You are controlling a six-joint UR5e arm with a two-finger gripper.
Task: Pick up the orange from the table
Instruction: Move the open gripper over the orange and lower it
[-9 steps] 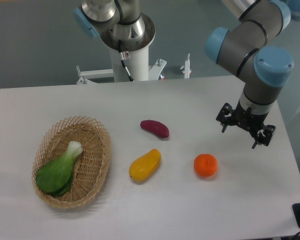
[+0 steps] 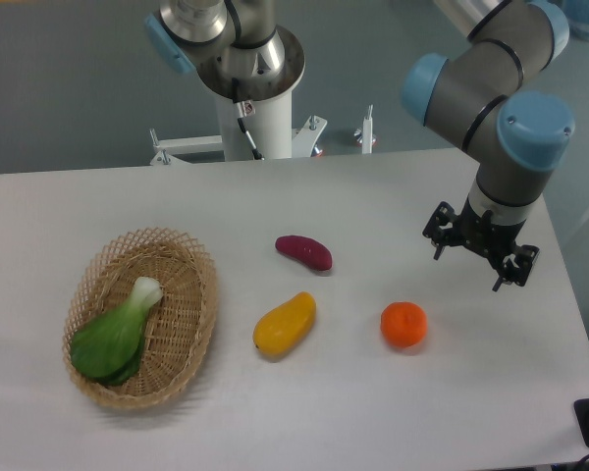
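Note:
The orange point(image 2: 403, 325) is a small round bright-orange fruit lying on the white-grey table point(image 2: 304, 422), right of centre. My gripper point(image 2: 468, 270) hangs above the table up and to the right of the orange, apart from it. Its two dark fingers are spread wide and nothing is between them.
A yellow-orange mango-like fruit point(image 2: 285, 324) lies left of the orange. A purple sweet potato point(image 2: 304, 252) sits behind that. A wicker basket point(image 2: 191, 324) at the left holds a green bok choy point(image 2: 116, 334). The table's right edge runs close to the arm.
The gripper has shifted very slightly to the left; everything else stays put.

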